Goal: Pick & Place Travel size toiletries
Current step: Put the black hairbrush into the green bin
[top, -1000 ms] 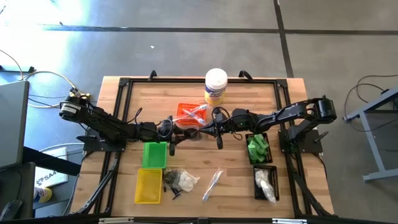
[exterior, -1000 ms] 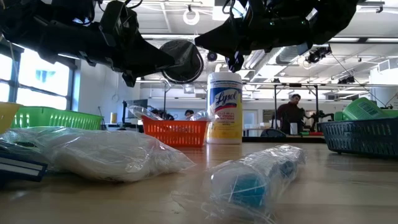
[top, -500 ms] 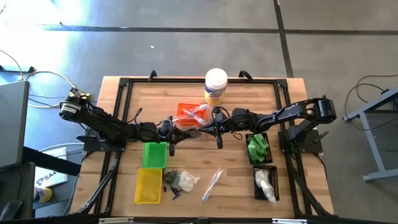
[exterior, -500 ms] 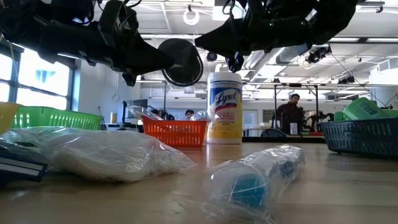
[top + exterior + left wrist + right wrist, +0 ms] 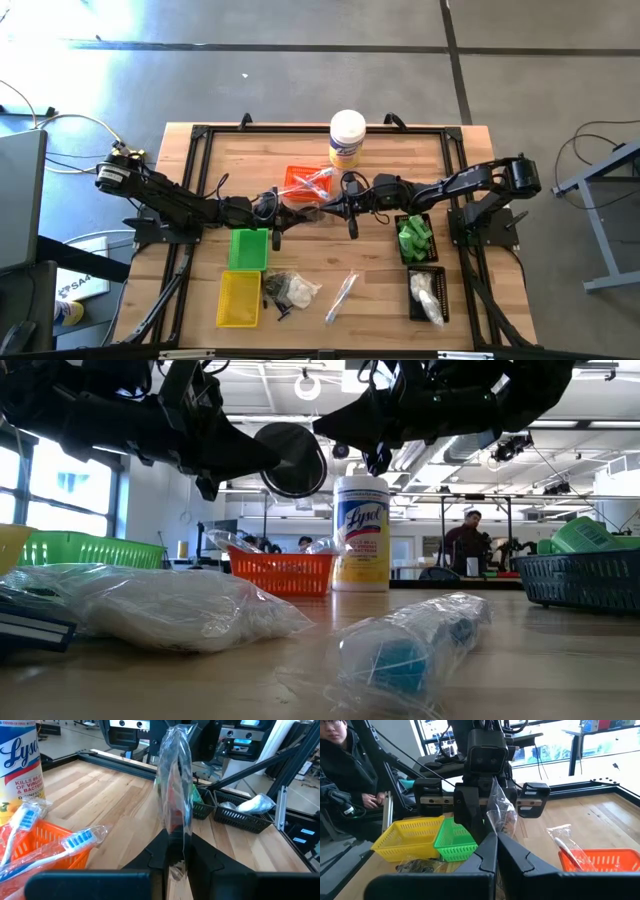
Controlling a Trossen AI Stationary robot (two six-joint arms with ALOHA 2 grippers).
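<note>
High view puts both arms meeting over the middle of the wooden table, just in front of the orange tray. The left gripper and the right gripper each pinch the same clear plastic packet, one at either end, so it hangs in the air between them above the table. From the left wrist camera the packet stands up out of the closed fingers, crinkled and see-through, with something reddish inside (what it is cannot be told). From the right wrist camera the packet rises from that gripper's clamped fingers, with the left arm's camera block facing it directly behind.

Wrapped toothbrushes with blue and white bristles lie across the orange tray. Behind it stands the Lysol canister. A green tray and a yellow tray sit on the left side. Green tubes fill one black tray on the right, and white fluffy bags fill the one nearer the front edge. Loose on the wood lie a bagged dark bundle and a clear-wrapped stick.

A person sits beyond the table.
</note>
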